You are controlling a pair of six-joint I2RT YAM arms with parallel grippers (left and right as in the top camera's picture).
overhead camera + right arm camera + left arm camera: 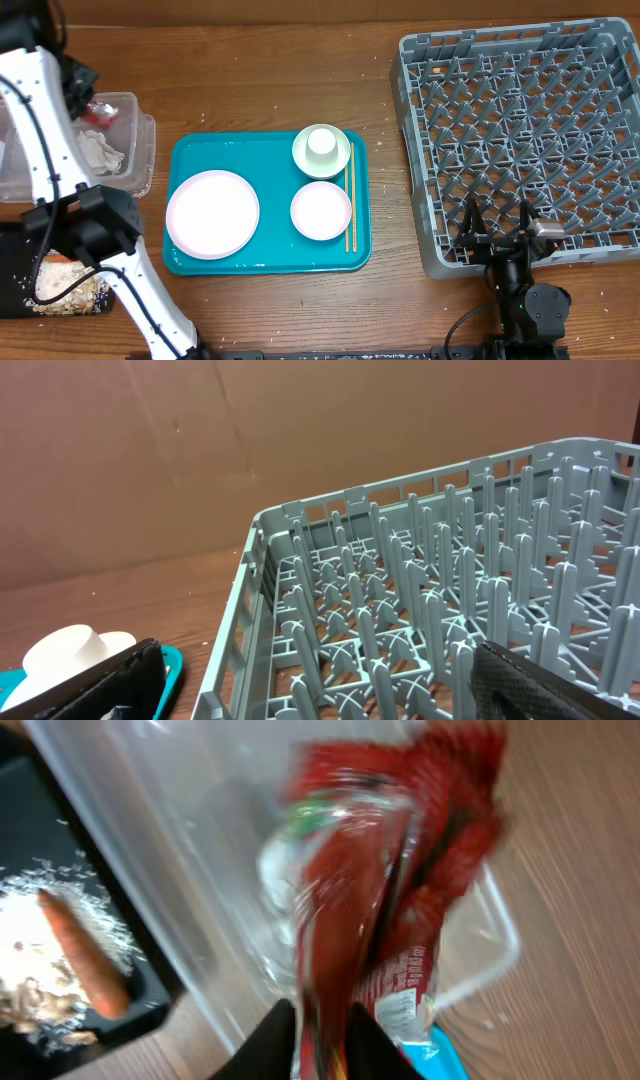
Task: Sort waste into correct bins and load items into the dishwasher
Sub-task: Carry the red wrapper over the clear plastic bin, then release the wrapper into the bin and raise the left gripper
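Over the far-left corner of the worktop, the overhead view shows the left arm reaching above the clear tub [140, 150], with the red wrapper [100, 108] at its tip and the white-silver wrapper [100, 150] already lying inside. The black tray [12, 262] sits nearer the arm's base. The large plate [212, 213], cup [321, 143] and chopsticks [349, 210] rest on the teal tray [270, 255], not yet loaded into the dish rack [530, 120]. In the left wrist view, the left gripper [322, 1045] is opening to release the red wrapper, which hangs over the tub interior; this position suits a release into the tub. The carrot [85, 955] lies among rice in the black tray, apart from the wrappers, which indicates separation by waste type. In the right wrist view, the right gripper [310, 695] holds nothing, fingers spread wide, parked beside the rack's near wall, clear of the left arm's work.
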